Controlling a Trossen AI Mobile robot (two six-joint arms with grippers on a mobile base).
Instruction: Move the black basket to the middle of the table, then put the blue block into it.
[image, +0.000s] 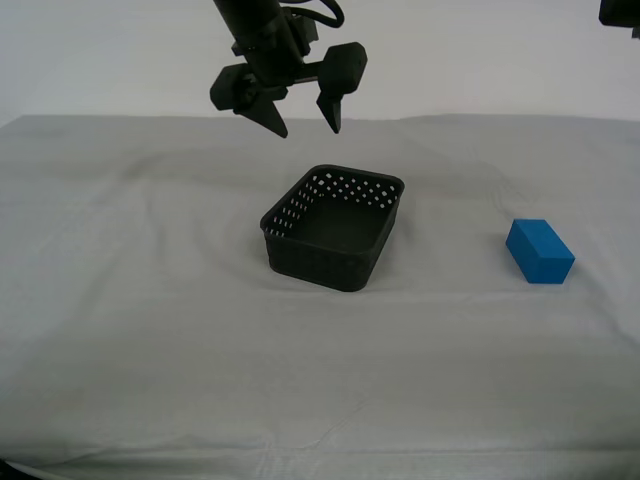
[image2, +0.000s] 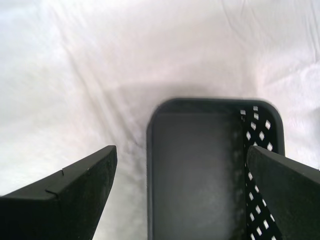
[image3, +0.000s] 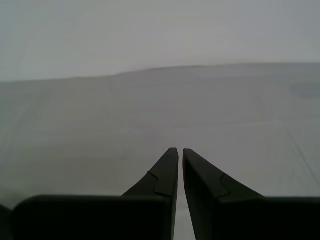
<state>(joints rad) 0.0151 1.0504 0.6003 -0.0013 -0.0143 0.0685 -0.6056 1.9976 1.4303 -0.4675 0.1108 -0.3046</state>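
1. My second gripper hangs in the air above the table, over the far side of the black basket and clear of its rim. Its jaws are spread wide apart with nothing between them.
2. In the second wrist view, my second gripper looks straight down into the black basket. One fingertip sits over bare cloth just outside the basket wall, and the other one over the perforated wall on the opposite side.
3. The basket stands upright on the table, near the middle of the grey-white cloth in the exterior view. Its inside is empty, and rows of round holes show light through the walls.
4. The blue block lies flat on the cloth toward the exterior view's right, well apart from the basket and from my second gripper.
5. My first gripper has its fingers pressed nearly together, only a thin slit between the tips, holding nothing. It points across a bare stretch of table; neither basket nor block shows in its wrist view.
6. A small dark piece of an arm shows at the upper corner on the exterior view's right; I cannot tell which arm it is.
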